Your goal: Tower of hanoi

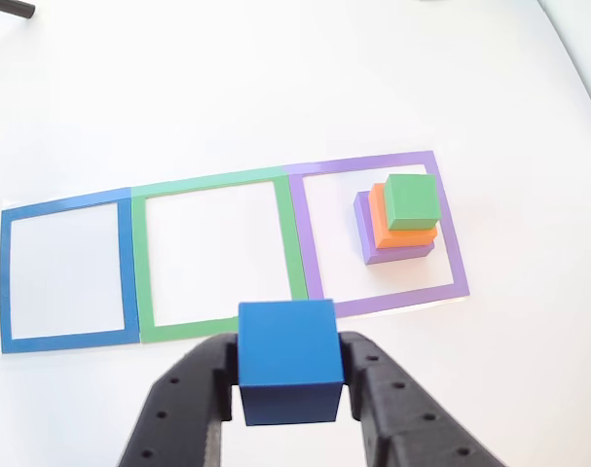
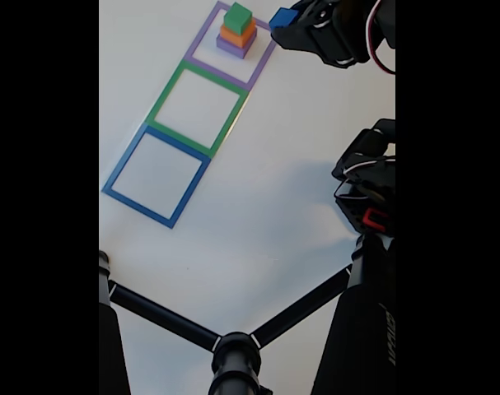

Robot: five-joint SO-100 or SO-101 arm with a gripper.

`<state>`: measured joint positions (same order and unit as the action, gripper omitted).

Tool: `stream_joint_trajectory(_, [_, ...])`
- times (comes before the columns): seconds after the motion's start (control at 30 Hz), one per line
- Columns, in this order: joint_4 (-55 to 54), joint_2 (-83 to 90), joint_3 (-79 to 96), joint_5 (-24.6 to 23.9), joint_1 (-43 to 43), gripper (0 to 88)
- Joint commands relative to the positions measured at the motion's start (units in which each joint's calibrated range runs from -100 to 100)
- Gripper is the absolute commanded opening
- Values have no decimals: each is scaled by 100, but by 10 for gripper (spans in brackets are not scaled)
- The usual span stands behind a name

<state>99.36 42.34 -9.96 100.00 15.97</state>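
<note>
Other view, left to right. Flat blue square outline (image 1: 69,273) lies on the white table (image 1: 276,88), its interior bare. Its right edge touches the flat green square outline (image 1: 217,255), interior also bare. Green outline's right edge touches the flat purple square outline (image 1: 378,232).

Inside the purple outline, toward its right side, stands a stack of three matte square blocks: flat purple block (image 1: 373,249) at the bottom on the table, orange block (image 1: 381,220) on it, green block (image 1: 413,201) on top. Stack is stepped, each block smaller than the one beneath. Its edges are turned slightly against the outline's sides.

Lower centre: black two-finger gripper (image 1: 288,375) enters from the bottom edge. Jaws pinch the small matte blue cube (image 1: 287,360), one finger against each side face. Cube sits upright between the fingers, top face visible, overlapping the lower border of the green outline near its corner with the purple outline in this view. Whether it is clear of the table cannot be told here.

Fixed view. The three outlines run diagonally: blue outline (image 2: 156,175) lower left, green outline (image 2: 198,107) in the middle, purple outline (image 2: 262,66) at the top. Three-block stack sits in the purple outline, green block (image 2: 237,17) uppermost. Just to the right of the stack, the blue cube (image 2: 282,18) is held in the gripper (image 2: 287,21), apart from the stack. Black arm body (image 2: 366,189) occupies the right side. Black tripod legs (image 2: 163,316) cross the bottom.
</note>
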Motion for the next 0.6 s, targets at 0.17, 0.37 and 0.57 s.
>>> stream_joint_trajectory(0.17, [-203,494,823,0,-504,13])
stream_joint_trajectory(0.37, [-2462,1285,4151,0,-543,18])
stream_joint_trajectory(0.57, [-5733,1358,7105,0,-648,21])
